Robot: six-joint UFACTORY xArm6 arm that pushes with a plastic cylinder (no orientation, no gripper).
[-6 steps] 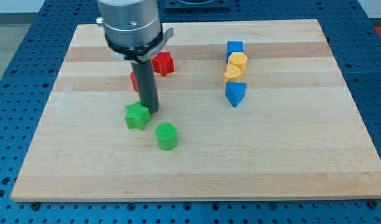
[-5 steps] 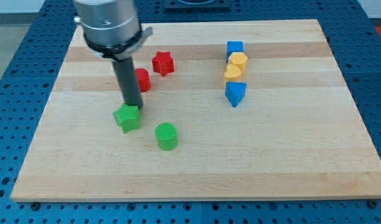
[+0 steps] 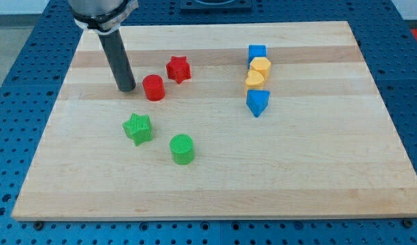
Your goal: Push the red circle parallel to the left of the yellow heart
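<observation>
The red circle (image 3: pixel 154 88) stands on the wooden board left of centre. My tip (image 3: pixel 126 88) rests on the board just to the view's left of it, a small gap apart. The yellow heart (image 3: pixel 254 79) sits at the view's right, in a column of blocks, roughly level with the red circle. A yellow block (image 3: pixel 261 67) touches it from above.
A red star (image 3: pixel 178 69) lies up and right of the red circle. A green star (image 3: pixel 138 128) and a green circle (image 3: pixel 182 149) lie below. A blue block (image 3: pixel 256 52) tops the right column and a blue block (image 3: pixel 258 102) ends it. The board's edge (image 3: pixel 64 82) is well away from my tip.
My tip moved up and to the view's left, away from the green star, to the left side of the red circle. The green star was shifted left earlier and now rests.
</observation>
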